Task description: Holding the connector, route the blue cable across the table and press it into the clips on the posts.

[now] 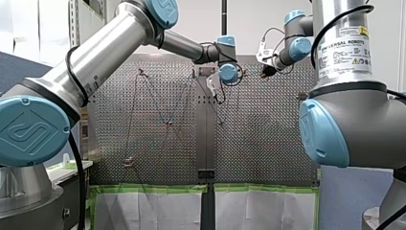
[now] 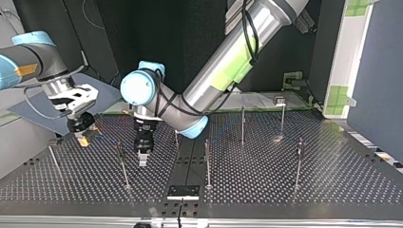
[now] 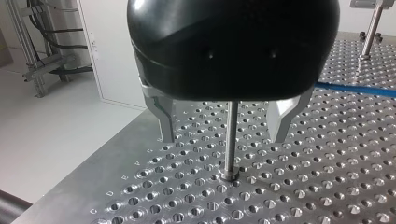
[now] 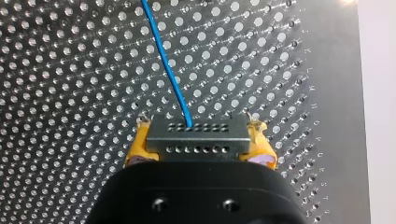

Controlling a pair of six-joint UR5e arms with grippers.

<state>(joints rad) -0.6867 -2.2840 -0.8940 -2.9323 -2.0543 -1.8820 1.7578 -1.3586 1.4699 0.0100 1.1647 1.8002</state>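
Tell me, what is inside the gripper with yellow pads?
My right gripper clamps a grey connector; the blue cable leaves it. The gripper's black body hides the connector's rear.

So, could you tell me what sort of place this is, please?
Most likely a robotics lab or test cell: my left arm and my right arm reach over a perforated table set with thin posts, and my right gripper holds a connector on a blue cable.
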